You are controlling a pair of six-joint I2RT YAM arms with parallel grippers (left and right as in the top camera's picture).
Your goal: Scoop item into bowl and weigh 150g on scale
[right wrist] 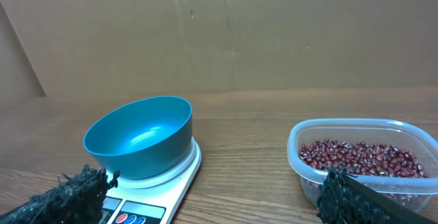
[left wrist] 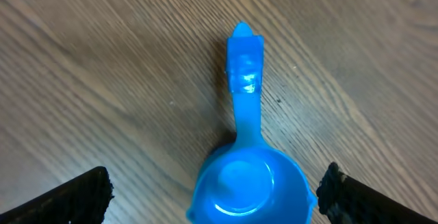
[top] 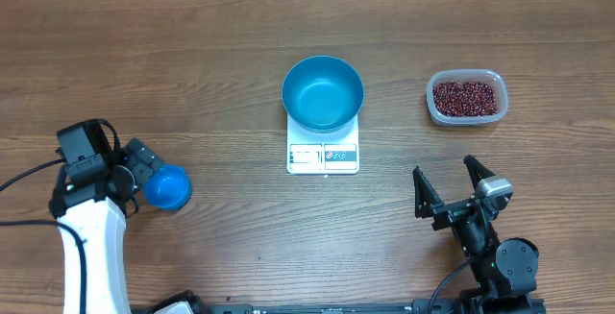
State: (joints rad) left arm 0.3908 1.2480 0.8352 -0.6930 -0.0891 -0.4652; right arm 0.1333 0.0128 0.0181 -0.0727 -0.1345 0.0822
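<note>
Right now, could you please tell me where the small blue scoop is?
Overhead, the scoop lies at the table's left, by the open left gripper, well left of the scale.

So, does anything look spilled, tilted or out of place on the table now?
Nothing stands out. The bowl sits on the scale, empty, the display uncovered. The beans are all inside the clear tub, none seen on the table. The scoop lies cup-up, whole, under the open left pincer.

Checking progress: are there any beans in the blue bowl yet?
No, the bowl on the scale is empty; the beans lie in the tub.
</note>
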